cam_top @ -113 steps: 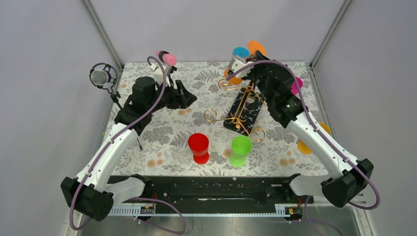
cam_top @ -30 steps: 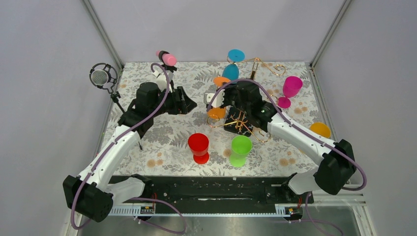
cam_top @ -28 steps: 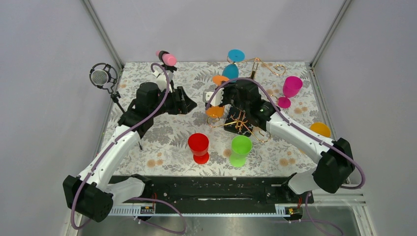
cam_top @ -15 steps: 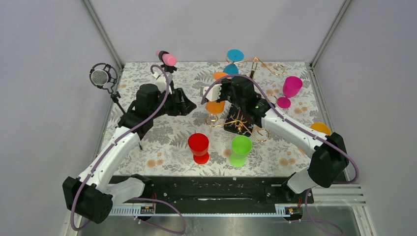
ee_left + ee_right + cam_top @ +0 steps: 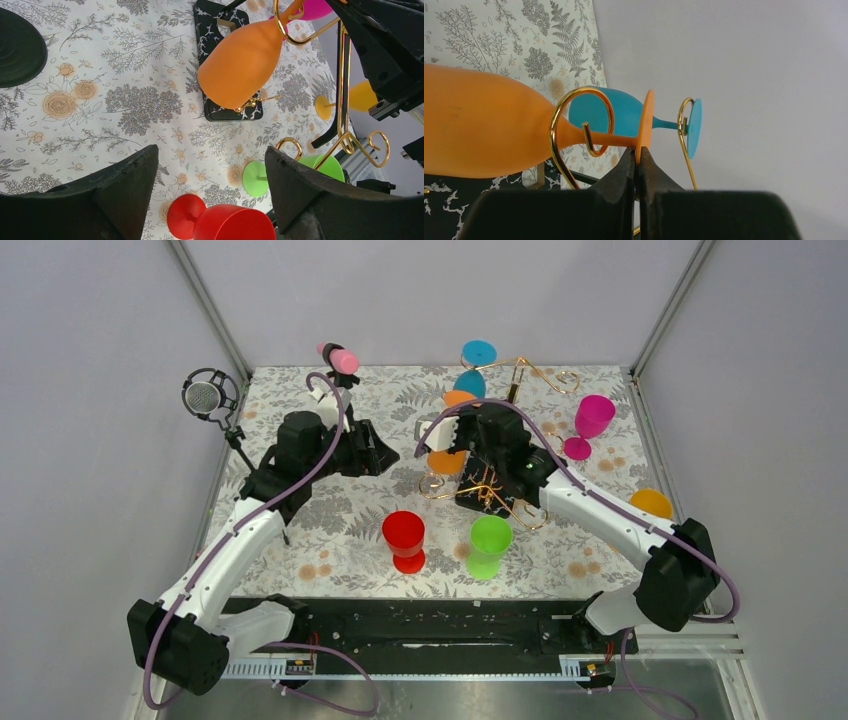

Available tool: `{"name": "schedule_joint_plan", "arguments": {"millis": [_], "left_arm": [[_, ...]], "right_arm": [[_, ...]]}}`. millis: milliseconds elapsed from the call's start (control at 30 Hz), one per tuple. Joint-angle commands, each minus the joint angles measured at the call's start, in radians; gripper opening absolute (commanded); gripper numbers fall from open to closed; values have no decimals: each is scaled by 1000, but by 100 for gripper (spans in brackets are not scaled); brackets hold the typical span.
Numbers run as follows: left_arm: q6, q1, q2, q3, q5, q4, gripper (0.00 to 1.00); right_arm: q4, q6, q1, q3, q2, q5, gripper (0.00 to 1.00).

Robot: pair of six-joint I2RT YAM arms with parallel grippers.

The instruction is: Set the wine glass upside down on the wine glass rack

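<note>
1. Orange wine glass [image 5: 240, 60]: inverted, bowl lowest and foot uppermost. Its long axis is tilted, with the stem lying in a curled loop of the wine glass rack [image 5: 343, 95].
2. Right end effector [image 5: 636, 152]: clenched on the rim of the glass's foot (a blue glass [image 5: 624, 112] hangs on the rack arm behind).
3. Left end effector [image 5: 210, 152]: released, fingers spread wide, grasping nothing, above the desk [image 5: 100, 60] beside the rack.

no readable text, labels or numbers anywhere
</note>
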Motion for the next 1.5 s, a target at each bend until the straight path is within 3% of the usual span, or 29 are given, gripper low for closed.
{"name": "schedule_joint_plan", "arguments": {"millis": [0,700,1033,1333,1467], "left_arm": [[-11,4,-19,-3,-2,50,78],[-21,4,-41,-10,-7,47,78],[-39,4,-45,-4,-31,26,78],[-66,4,-73,7,-97,-106,77],[-36,3,-65,45,-154,-244,77]], "right_arm": [[19,2,8,-18,-62,31,4],[-52,38,10,-40,-117,9,41],[-71,64,9,-106,-224,-11,46],[-52,132,9,-166,-326,-38,47],[-33,217,8,-179,-381,-80,47]]}}
